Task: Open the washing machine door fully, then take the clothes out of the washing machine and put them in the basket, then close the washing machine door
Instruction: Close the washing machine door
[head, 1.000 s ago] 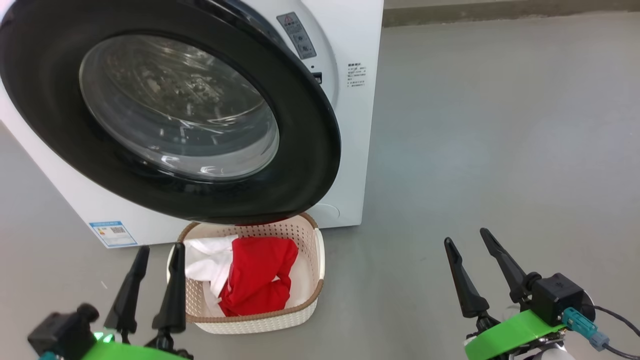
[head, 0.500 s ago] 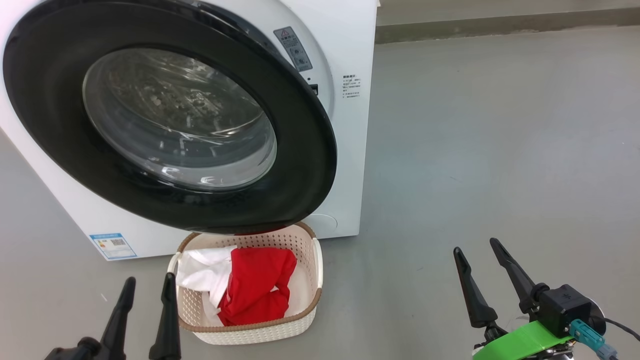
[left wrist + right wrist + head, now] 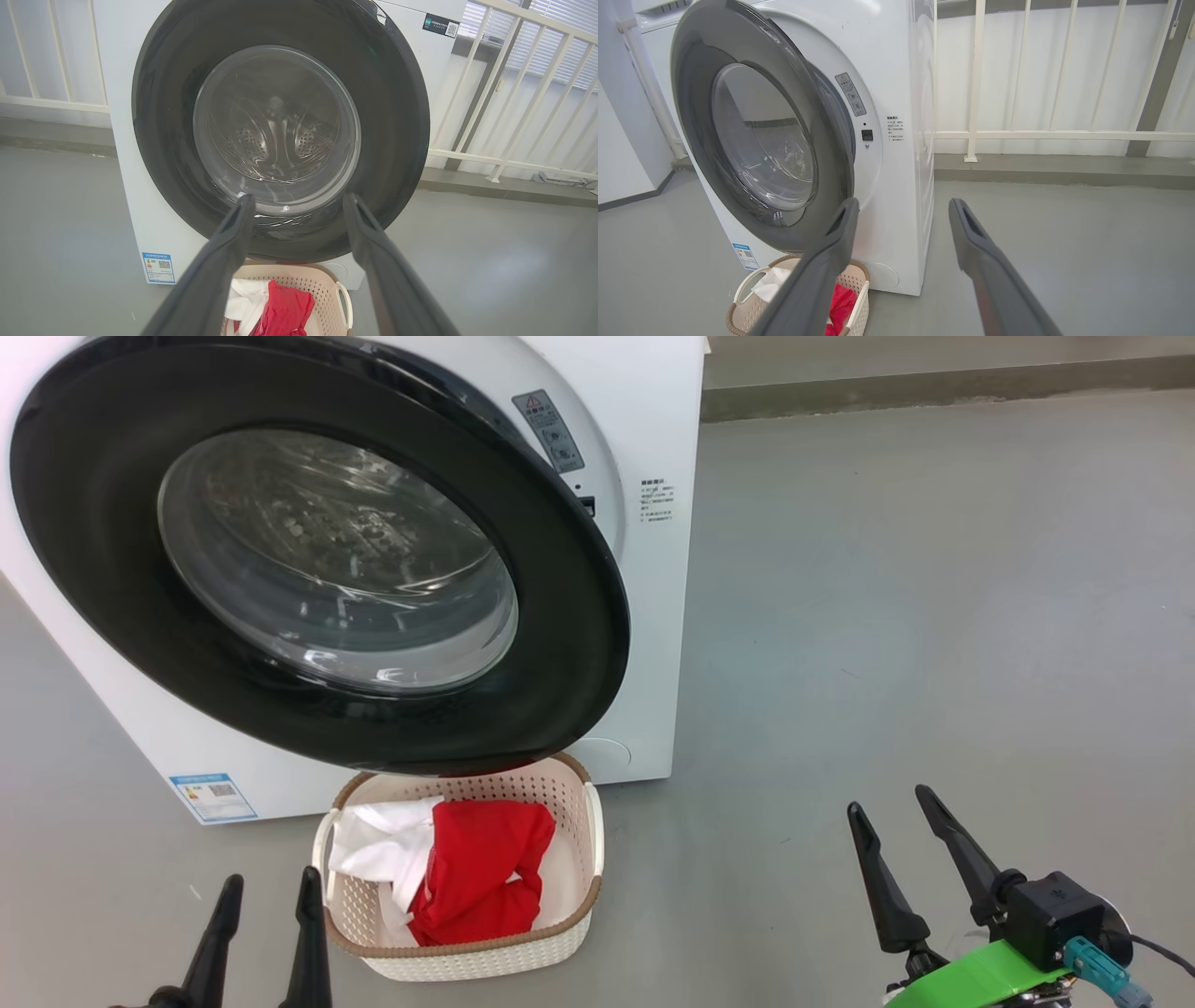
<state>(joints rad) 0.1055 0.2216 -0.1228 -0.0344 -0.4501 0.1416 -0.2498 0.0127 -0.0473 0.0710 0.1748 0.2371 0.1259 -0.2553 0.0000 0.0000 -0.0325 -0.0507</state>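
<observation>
Surroundings first: plain grey floor [image 3: 887,616] everywhere, and a white railing [image 3: 1017,135] behind and to the right of the washing machine [image 3: 653,616] in the right wrist view. There's a blue label [image 3: 213,795] low on the machine's front and a warning sticker [image 3: 551,429] up by the opening.

The washing machine door [image 3: 569,644] isn't shut. It's swung partway out on its left hinge, and the free right edge stands clear of the front panel. The glass faces roughly back at the robot, angled a bit to the left. You can see the steel drum [image 3: 280,140] through it in the left wrist view. In the head view the door's bottom edge overhangs the far rim of the basket [image 3: 467,961], so that's what sits in the way there.

The basket is on the floor right in front of the machine, under the door. The clothes [image 3: 485,877] are inside it, a red piece running lengthwise from the far rim to the near rim, with white fabric on the left.

The left gripper [image 3: 270,875] is spread wide and holding nothing, just beside the basket's near left corner, with its fingers aimed at the door. The right gripper [image 3: 889,799] is also spread and empty, well off to the right over bare floor.
</observation>
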